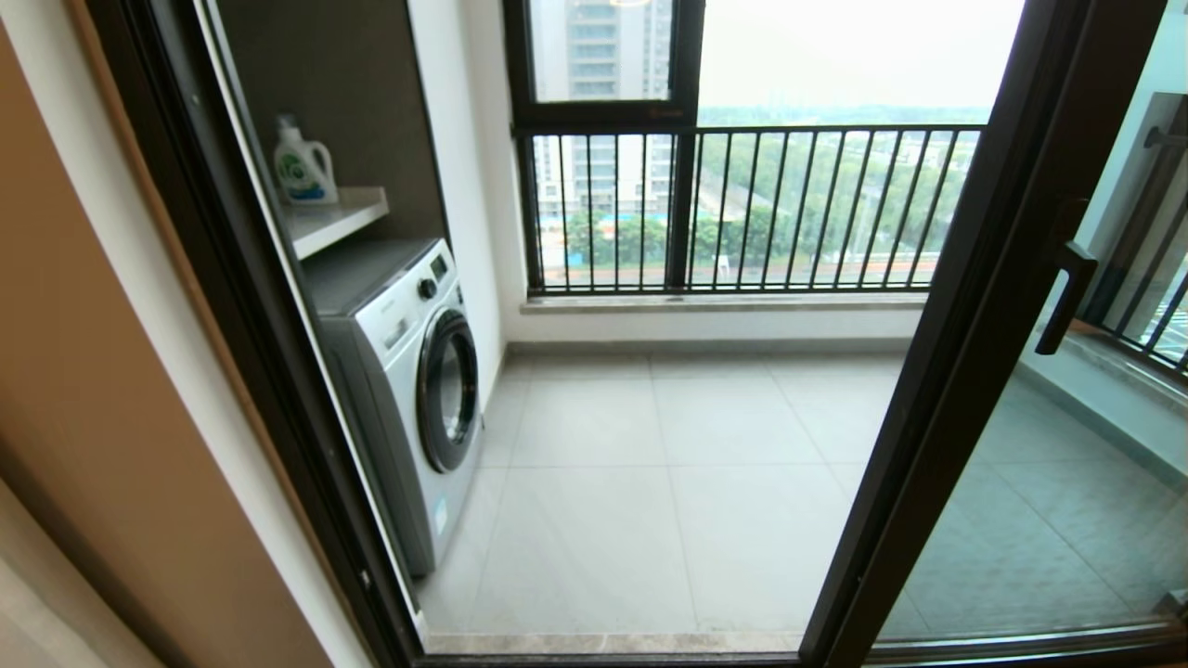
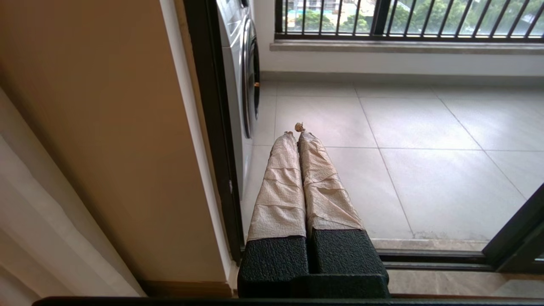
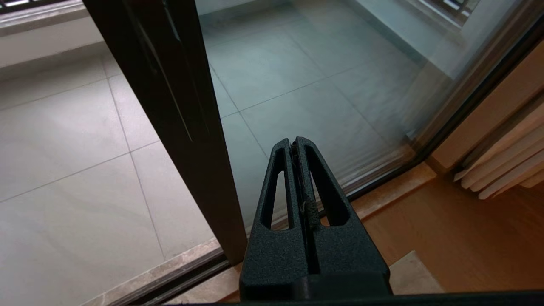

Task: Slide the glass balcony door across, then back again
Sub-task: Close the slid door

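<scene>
Because the glass door (image 1: 937, 371) sits at the right of the head view with the doorway open across the centre, you are looking at a door already slid aside, its dark frame edge running diagonally from upper right to lower centre. Its bar handle (image 1: 1065, 297) shows at mid-right, untouched. Your right gripper (image 3: 297, 142) hangs low near the track (image 3: 178, 272), fingers pressed together and holding nothing, just beside the frame's bottom edge, so it looks placed to push rather than grasp. Your left gripper (image 2: 296, 129) is likewise closed and empty, pointing through the opening towards the floor tiles (image 2: 425, 148), near the washing machine (image 1: 408, 371). Neither arm shows in the head view, which suggests both are held low.
</scene>
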Tool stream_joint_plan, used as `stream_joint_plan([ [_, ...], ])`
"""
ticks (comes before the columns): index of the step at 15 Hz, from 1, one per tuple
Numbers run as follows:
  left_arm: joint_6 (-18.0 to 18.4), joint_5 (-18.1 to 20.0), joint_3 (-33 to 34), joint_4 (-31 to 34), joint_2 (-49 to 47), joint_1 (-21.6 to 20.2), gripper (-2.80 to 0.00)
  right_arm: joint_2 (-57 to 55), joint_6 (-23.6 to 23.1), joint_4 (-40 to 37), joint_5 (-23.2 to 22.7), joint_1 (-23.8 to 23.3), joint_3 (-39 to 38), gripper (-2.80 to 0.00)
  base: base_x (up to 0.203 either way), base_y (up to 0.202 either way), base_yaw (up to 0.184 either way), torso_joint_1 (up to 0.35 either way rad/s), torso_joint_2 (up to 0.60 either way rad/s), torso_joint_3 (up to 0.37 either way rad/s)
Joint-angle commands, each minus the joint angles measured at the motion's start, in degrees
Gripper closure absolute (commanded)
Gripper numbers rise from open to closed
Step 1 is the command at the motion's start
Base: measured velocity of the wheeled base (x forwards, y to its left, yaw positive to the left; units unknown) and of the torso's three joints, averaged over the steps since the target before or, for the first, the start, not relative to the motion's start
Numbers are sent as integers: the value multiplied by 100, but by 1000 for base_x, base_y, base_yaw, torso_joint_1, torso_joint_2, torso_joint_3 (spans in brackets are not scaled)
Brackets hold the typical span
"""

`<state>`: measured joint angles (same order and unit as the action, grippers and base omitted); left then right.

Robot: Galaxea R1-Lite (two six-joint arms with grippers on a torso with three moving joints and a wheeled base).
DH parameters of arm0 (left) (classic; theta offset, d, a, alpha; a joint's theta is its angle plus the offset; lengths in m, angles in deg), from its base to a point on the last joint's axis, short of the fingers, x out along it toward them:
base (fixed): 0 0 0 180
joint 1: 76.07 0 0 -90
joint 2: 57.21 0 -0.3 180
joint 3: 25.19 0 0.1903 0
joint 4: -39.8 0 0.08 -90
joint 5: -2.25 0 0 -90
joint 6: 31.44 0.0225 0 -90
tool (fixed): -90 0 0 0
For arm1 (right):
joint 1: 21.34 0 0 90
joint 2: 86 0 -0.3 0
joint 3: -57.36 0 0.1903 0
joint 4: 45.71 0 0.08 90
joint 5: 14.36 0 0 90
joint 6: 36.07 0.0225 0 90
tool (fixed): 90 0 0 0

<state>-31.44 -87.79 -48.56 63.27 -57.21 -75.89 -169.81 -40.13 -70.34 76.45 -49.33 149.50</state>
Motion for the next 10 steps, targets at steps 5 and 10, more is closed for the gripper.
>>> stream_joint_plan([
  [5,0,-4,0,-1,-9,-1,0,-1362,-1,65,-1953,-1003,870,0,0,0,0,0,0,0],
  [10,-9,1,0,-1,-9,-1,0,-2513,-3,92,-2597,-1121,2086,0,0,0,0,0,0,0],
])
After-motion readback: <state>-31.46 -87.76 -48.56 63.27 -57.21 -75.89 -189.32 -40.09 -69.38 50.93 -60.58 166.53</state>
